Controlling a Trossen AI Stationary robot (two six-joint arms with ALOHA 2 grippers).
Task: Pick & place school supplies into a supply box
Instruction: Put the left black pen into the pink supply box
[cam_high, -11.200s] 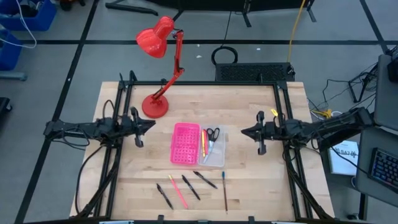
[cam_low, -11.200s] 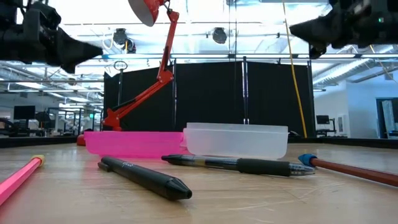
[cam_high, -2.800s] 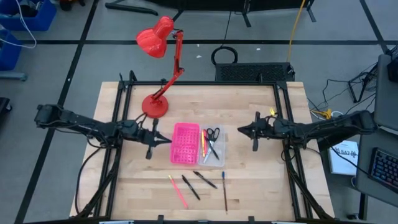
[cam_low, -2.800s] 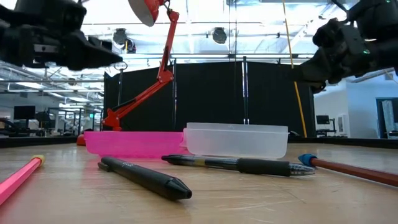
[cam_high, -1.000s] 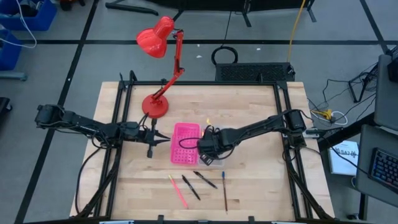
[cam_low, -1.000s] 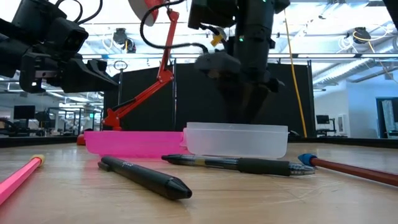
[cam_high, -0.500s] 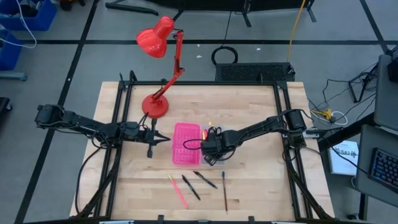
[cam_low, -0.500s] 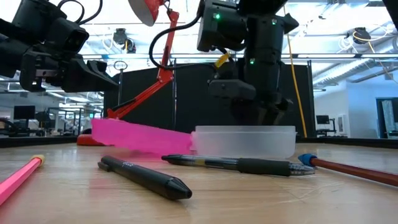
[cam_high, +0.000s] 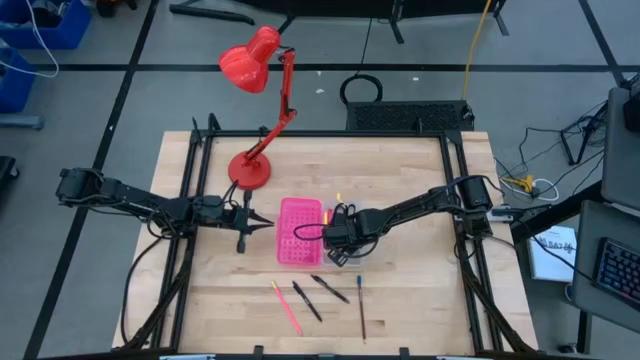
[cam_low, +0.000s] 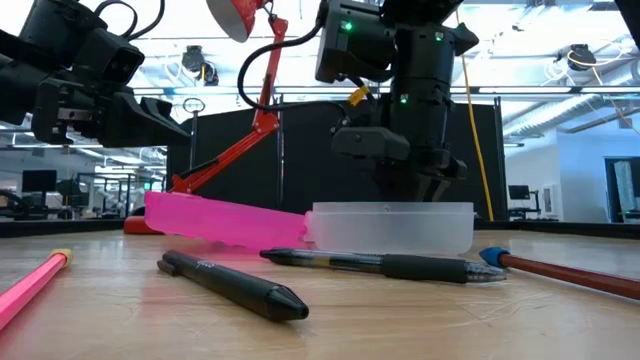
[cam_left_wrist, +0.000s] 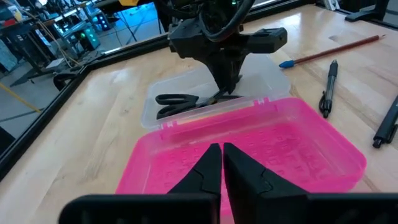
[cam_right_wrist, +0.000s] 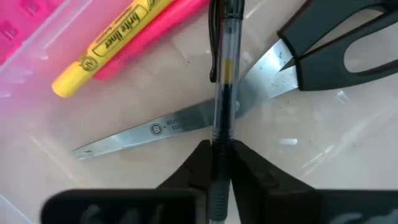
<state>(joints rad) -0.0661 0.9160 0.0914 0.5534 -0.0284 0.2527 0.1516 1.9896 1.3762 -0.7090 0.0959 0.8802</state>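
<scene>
Scissors, a yellow highlighter and a pink pen already lie in the supply box at the table's centre; four items remain loose near the front edge. Right gripper is inside the clear half, fingers pinching a clear pen. Left gripper hovers beside the pink half, fingers pressed together, empty.

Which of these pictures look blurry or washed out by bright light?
Low view: the ceiling lights behind the red lamp blow out white, and the pink pencil nearest the lens is soft. Right wrist view: glare spots on the clear tray; the pincer is out of focus around the pen. High view: evenly lit.
</scene>
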